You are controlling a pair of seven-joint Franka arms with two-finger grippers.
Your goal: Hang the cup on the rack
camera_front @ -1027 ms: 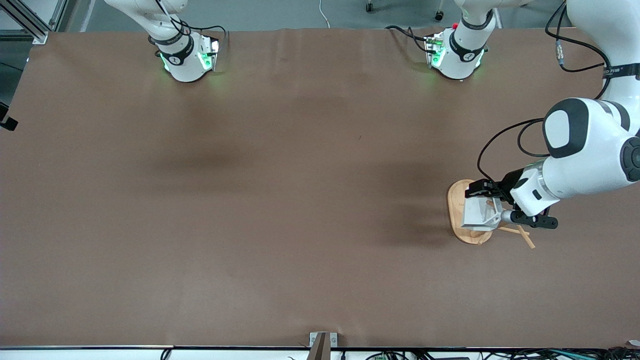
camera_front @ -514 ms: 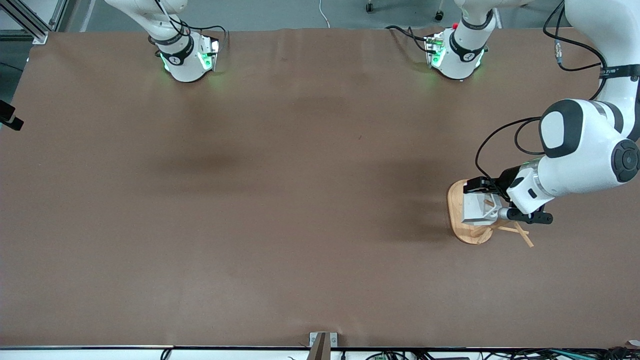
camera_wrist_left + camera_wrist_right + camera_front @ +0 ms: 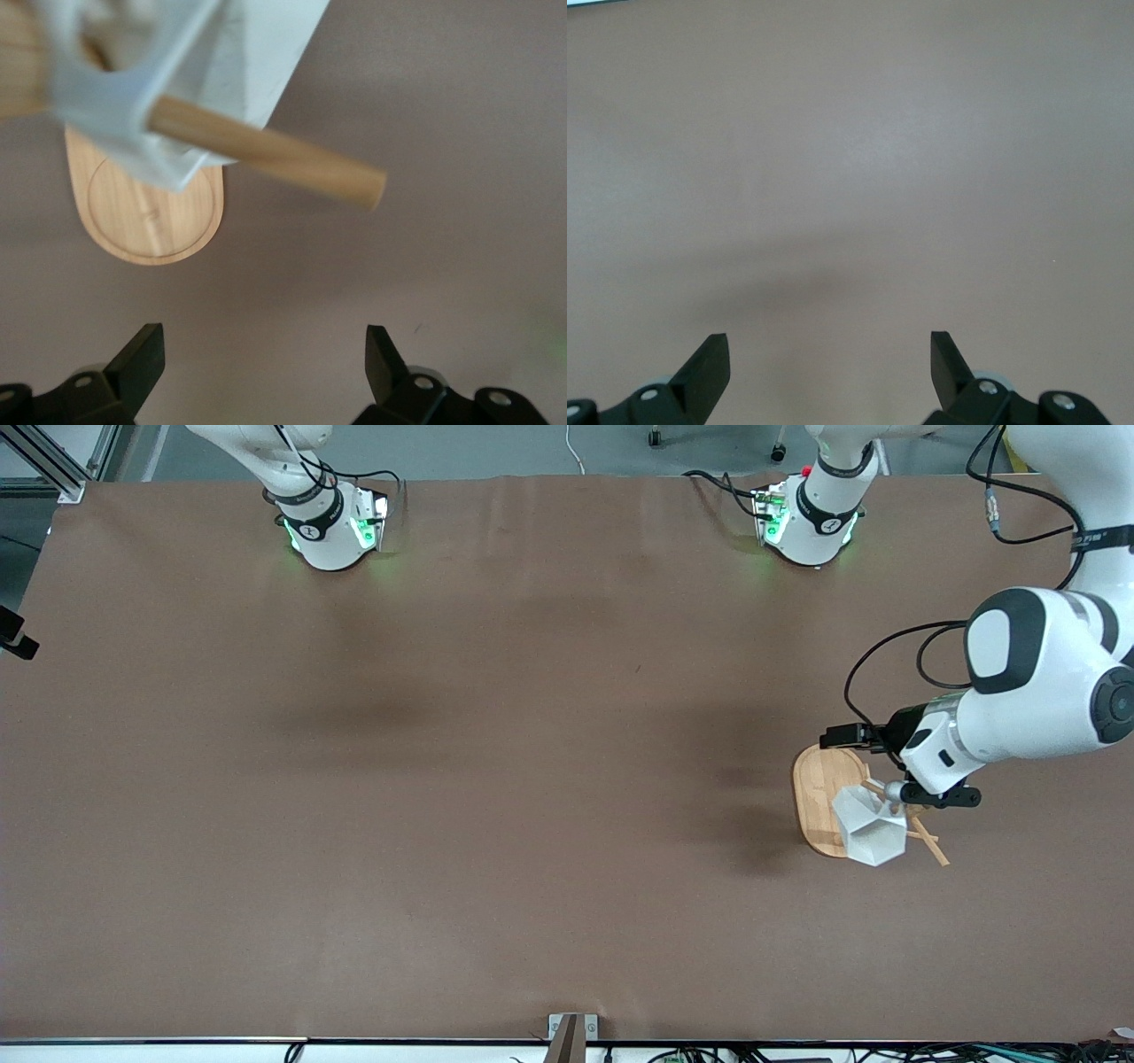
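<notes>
The white faceted cup (image 3: 870, 833) hangs by its pierced handle tab on a thin peg (image 3: 266, 155) of the bamboo rack, over the end of the oval base (image 3: 817, 793) that is nearer to the front camera. My left gripper (image 3: 838, 736) is open and empty, over the base's other end, apart from the cup. In the left wrist view the cup (image 3: 239, 71), the peg and the base (image 3: 151, 208) show past the open fingers of the left gripper (image 3: 263, 354). My right gripper (image 3: 829, 350) is open and empty over bare table; it waits.
The rack stands toward the left arm's end of the table. Another rack peg (image 3: 930, 850) sticks out beside the cup. The brown table (image 3: 496, 779) holds nothing else in view. The two arm bases (image 3: 328, 522) stand along the table's edge.
The left gripper opened and let go of the cup. The cup swung down and now hangs on the peg. The gripper drew back toward the arm bases.
</notes>
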